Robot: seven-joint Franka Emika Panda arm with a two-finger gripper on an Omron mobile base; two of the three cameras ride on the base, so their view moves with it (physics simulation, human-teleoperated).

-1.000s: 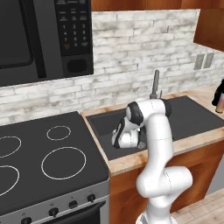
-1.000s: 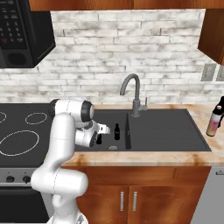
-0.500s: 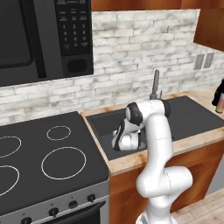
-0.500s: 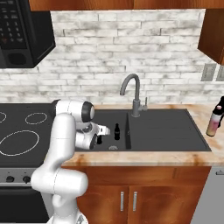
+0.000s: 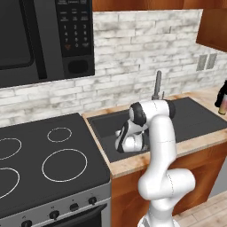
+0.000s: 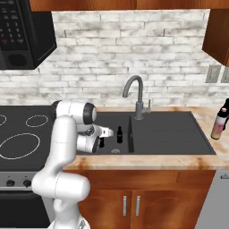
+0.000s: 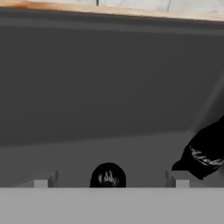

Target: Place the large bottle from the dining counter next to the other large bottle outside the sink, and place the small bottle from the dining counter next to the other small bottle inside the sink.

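Note:
My gripper [image 7: 109,181] is down in the left basin of the dark sink [image 6: 170,134], jaws wide open. The small bottle [image 7: 108,176] stands between the fingertips [image 7: 45,181], with free room on both sides. In the right base view the small bottle [image 6: 101,142] shows just beside the hand. The other small bottle [image 7: 204,151] [image 6: 119,134] stands upright a short way off in the same basin. On the counter right of the sink stands the large bottle [image 6: 218,126], pink above and yellowish below; a dark bottle shape [image 5: 221,92] stands by it at the frame edge.
A steel gooseneck tap [image 6: 135,96] rises behind the sink's divider. The black cooktop [image 5: 40,159] lies to the left, with a microwave [image 5: 44,40] above it. A brick backsplash runs behind, and a narrow wooden counter edge [image 6: 147,161] fronts the sink.
The jaws are still wide open, and the small bottle still stands in the basin. The arm has hardly moved.

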